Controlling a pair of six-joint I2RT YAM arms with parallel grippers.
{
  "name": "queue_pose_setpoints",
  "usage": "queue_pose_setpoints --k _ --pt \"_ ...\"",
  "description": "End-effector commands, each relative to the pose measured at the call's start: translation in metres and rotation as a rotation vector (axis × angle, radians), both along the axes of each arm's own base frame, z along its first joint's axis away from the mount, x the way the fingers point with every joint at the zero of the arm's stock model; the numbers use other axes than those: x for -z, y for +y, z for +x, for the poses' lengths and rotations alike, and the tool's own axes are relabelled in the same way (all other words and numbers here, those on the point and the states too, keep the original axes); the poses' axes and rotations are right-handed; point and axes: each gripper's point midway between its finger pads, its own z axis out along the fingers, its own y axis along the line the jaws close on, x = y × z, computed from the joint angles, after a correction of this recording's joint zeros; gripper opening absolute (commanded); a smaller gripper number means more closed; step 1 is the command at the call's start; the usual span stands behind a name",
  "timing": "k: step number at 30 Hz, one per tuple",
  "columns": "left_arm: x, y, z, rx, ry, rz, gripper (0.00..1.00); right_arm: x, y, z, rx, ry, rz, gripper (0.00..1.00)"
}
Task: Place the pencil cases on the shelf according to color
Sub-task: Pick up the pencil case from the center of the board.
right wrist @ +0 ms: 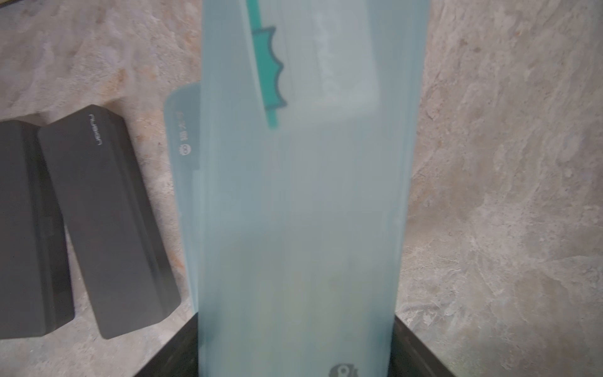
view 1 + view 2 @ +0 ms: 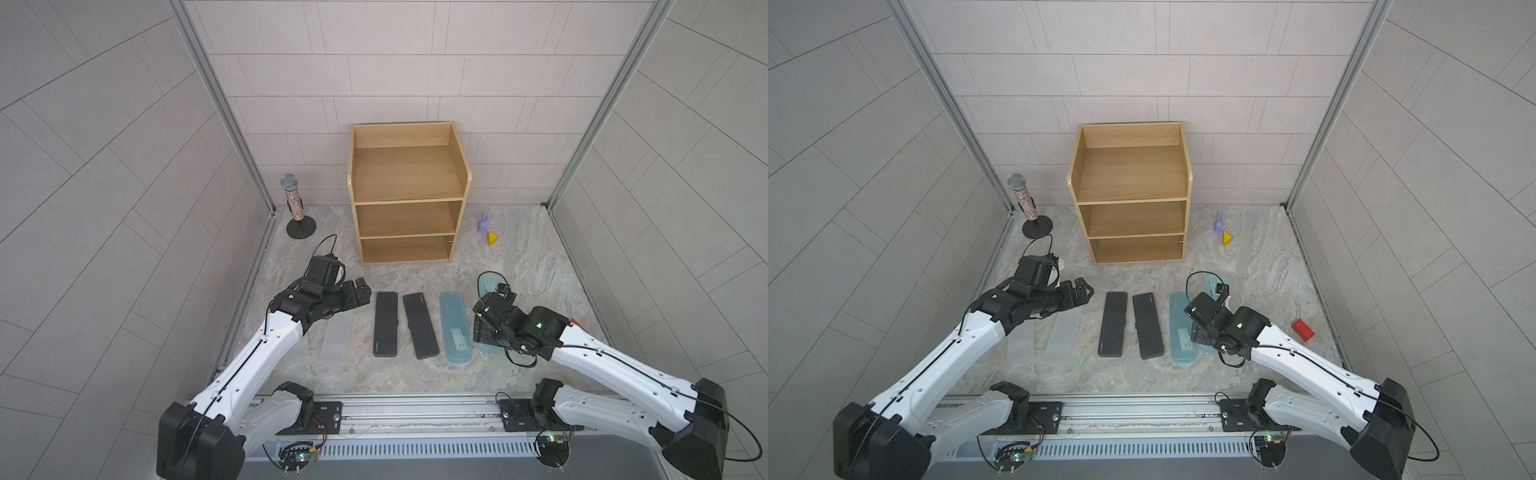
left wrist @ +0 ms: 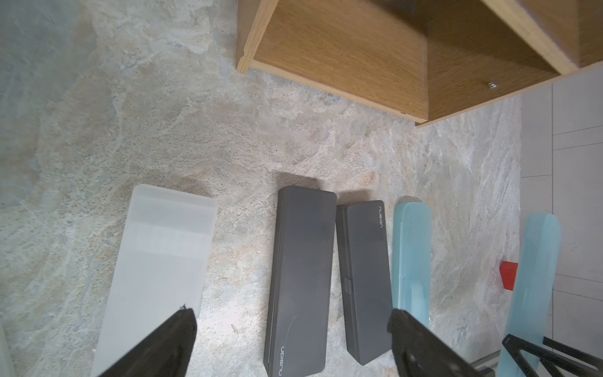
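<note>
The right gripper (image 1: 295, 352) pinches a translucent light-blue rounded pencil case (image 1: 303, 212) by its long edges, above the marbled stone bench (image 2: 519, 266) and partly over a second light-blue case (image 2: 456, 328). The left gripper (image 3: 292, 315) hangs spread over a matte black slim case (image 3: 300, 271), beside a frosted whitish case (image 3: 160, 254). These lie before the light oak three-tier shelf (image 2: 405, 172).

The shelf (image 2: 409, 202) stands far centre against the back wall (image 2: 407, 62), a microphone (image 2: 296, 203) to its left, a figurine (image 2: 483, 223) and a wedge (image 2: 492, 239) to its right. Nearer, five pencil cases (image 2: 385, 324) lie side by side in a left-to-right row. A block (image 2: 1303, 330) lies right of the rightmost pencil case (image 2: 1213, 284).
</note>
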Motion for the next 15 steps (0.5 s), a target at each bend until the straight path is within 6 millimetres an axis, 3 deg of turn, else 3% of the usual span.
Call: queue_pose_setpoints --k 1,9,15 --pt "-0.030 -0.004 0.004 0.040 -0.077 0.000 1.00 -0.024 0.010 0.006 -0.083 -0.037 -0.045 0.52" --pt "-0.065 -0.007 0.012 0.074 -0.154 0.006 1.00 -0.079 0.066 0.021 -0.260 -0.085 0.008 0.52" --pt "-0.084 -0.018 0.026 0.113 -0.171 -0.008 1.00 -0.129 0.087 0.041 -0.332 -0.179 0.015 0.51"
